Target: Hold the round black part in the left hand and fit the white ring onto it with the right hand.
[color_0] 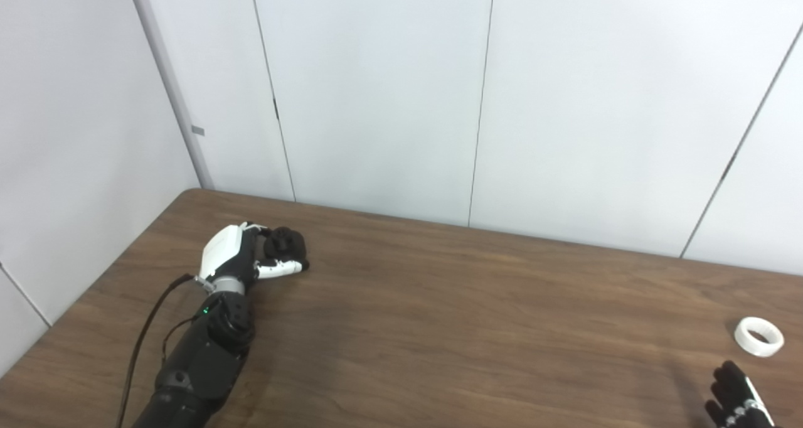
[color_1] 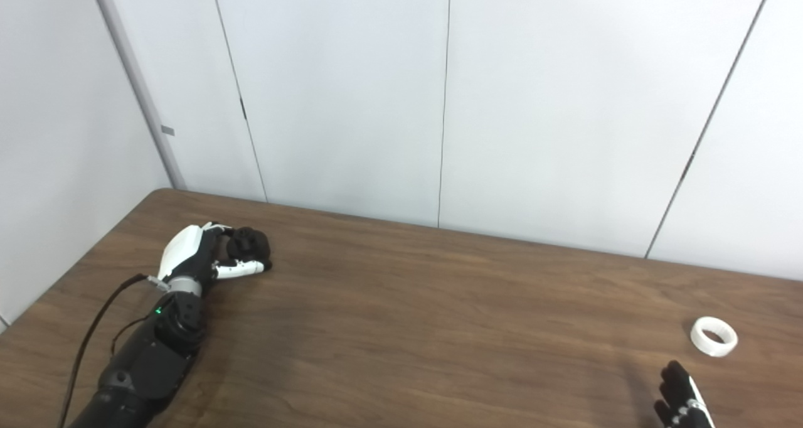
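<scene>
Left eye view: left hand (color_0: 251,258) clasps black part (color_0: 285,247); right hand (color_0: 737,396) spread near ring (color_0: 759,336).

Nothing here can be read: no words, labels, brands or numbers show anywhere in either view.

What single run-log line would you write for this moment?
left hand: fingers around round black part on table | right hand: near white ring, apart, grip unclear | ring: not fitted
</scene>
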